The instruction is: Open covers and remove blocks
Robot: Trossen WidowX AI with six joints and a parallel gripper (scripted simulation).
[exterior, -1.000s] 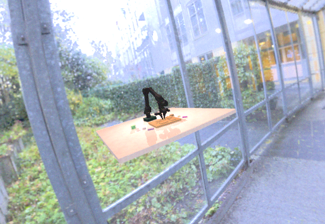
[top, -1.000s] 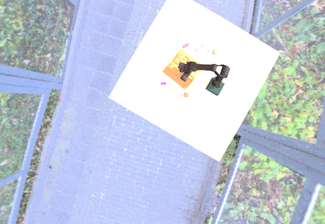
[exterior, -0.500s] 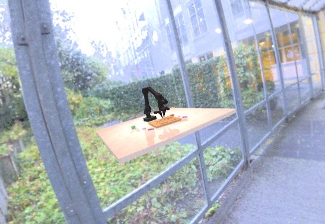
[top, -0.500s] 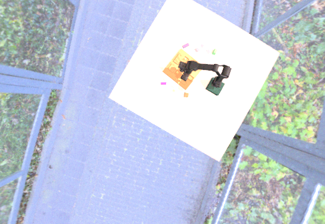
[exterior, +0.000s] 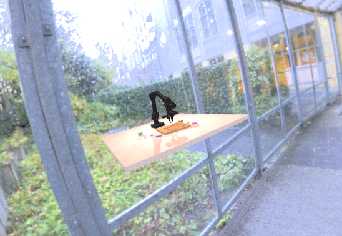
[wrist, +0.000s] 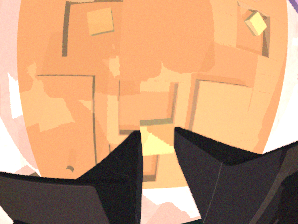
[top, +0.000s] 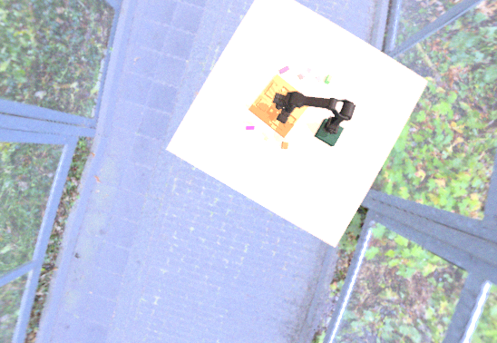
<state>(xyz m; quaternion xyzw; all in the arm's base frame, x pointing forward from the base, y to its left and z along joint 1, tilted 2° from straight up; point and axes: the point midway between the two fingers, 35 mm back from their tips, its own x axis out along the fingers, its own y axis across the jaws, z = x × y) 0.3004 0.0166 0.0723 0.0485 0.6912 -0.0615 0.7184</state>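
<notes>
The orange puzzle board [top: 283, 132] [exterior: 165, 132] [wrist: 167, 45] lies on the table under the arm. My gripper [exterior: 171, 121] [wrist: 156, 135] is shut on a pale yellow block [wrist: 157, 143] and holds it just above the board. An empty-looking recess [wrist: 145, 102] lies just beyond the block in the wrist view. A small orange square piece [wrist: 101, 21] sits at the upper left and a tilted pale yellow piece [wrist: 256, 23] in a recess at the upper right. The hand hides part of the board in the top view, so I cannot tell every cover's state.
Around the board on the table [top: 218, 137] [exterior: 125, 150] lie a purple block [top: 284, 70] [exterior: 158, 136], a magenta block [top: 249, 128] [exterior: 194, 123], an orange block [top: 285, 145], a green block [top: 327, 79] [exterior: 140, 133] and small pale pieces. The arm's green base [top: 328, 137] stands beside the board.
</notes>
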